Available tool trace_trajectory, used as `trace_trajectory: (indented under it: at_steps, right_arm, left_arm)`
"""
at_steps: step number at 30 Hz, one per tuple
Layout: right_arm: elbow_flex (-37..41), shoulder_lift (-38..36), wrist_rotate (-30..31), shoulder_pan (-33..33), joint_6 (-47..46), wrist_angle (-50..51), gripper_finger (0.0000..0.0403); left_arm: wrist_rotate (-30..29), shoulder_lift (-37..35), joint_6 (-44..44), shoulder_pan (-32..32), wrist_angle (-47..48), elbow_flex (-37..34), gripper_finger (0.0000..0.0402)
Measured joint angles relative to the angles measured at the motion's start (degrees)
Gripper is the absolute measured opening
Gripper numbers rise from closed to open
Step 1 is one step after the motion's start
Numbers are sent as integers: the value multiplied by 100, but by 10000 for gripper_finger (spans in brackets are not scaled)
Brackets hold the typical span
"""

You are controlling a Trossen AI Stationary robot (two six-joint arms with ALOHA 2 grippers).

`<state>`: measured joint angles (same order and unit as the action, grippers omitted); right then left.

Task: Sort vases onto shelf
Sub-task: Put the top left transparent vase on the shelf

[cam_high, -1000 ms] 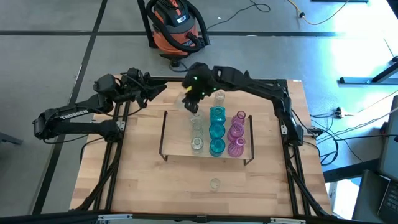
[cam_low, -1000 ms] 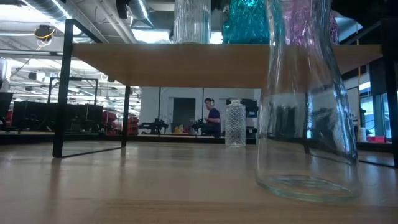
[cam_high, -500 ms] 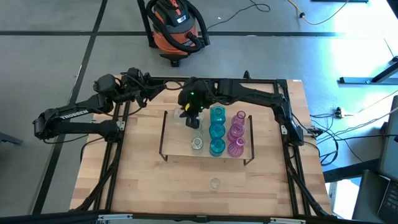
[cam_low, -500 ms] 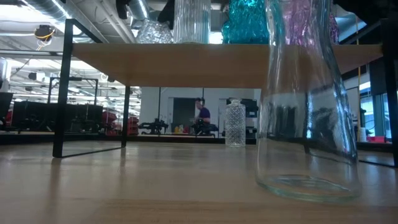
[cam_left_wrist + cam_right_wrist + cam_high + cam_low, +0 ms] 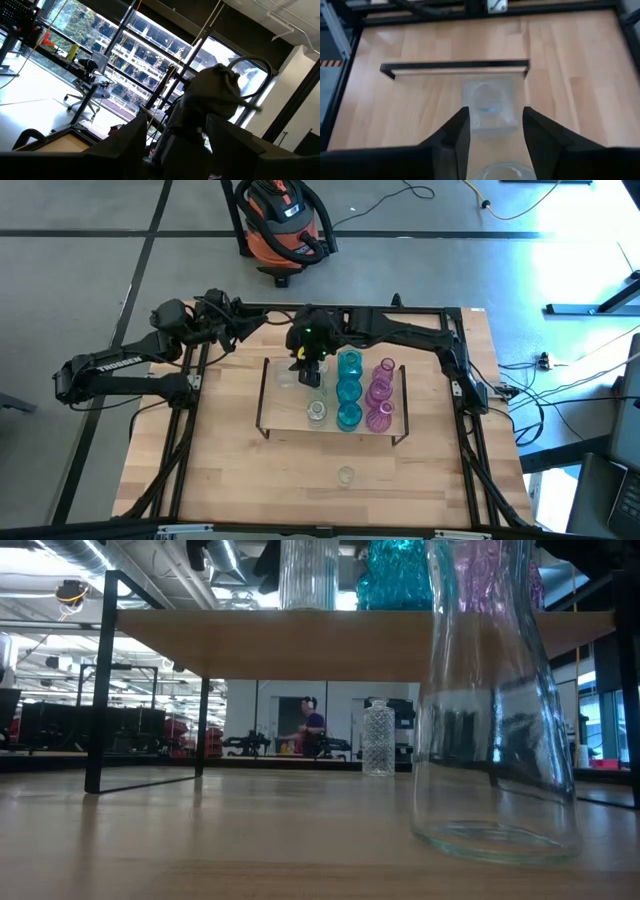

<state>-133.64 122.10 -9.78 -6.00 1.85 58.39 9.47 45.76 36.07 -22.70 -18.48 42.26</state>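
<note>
The right gripper (image 5: 309,370) hangs over the shelf's (image 5: 285,412) far left part, fingers (image 5: 454,137) apart around an upright clear square vase (image 5: 488,107) standing there, the left arm far away.

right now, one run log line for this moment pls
right gripper: open, over shelf back-left, around clear squarish vase | left gripper: waiting, over table's back-left edge | clear vase: unsorted on table

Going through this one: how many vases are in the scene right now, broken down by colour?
Clear vases: 6 (four on the shelf, two on the table)
Teal vases: 3
Pink vases: 3
Total: 12
</note>
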Motion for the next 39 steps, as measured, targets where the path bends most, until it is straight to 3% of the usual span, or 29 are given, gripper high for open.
trace_trajectory:
  at_steps: [10,17,22,25,30,34,39]
  right_arm:
    - [118,6,83,-2,-35,-363,95]
    - [37,-2,-763,4,-46,-644,94]
    - [37,-2,-759,37,-9,-693,93]
    - [5,-58,-395,42,-128,-715,81]
    - [-105,-372,976,37,-310,-679,46]
    - [-105,-679,1937,35,-315,-604,22]
    - [-103,-1036,2457,33,-309,-598,3]
  left_arm:
    - [2,0,0,0,-13,0,198]
    - [2,0,0,0,-11,0,198]
    - [273,0,424,0,76,0,198]
    - [944,-39,689,39,471,0,187]
    - [1664,-163,655,675,1586,-2,140]
    - [1191,-191,460,1397,2527,-2,81]
    - [469,-41,784,1956,3297,-2,8]
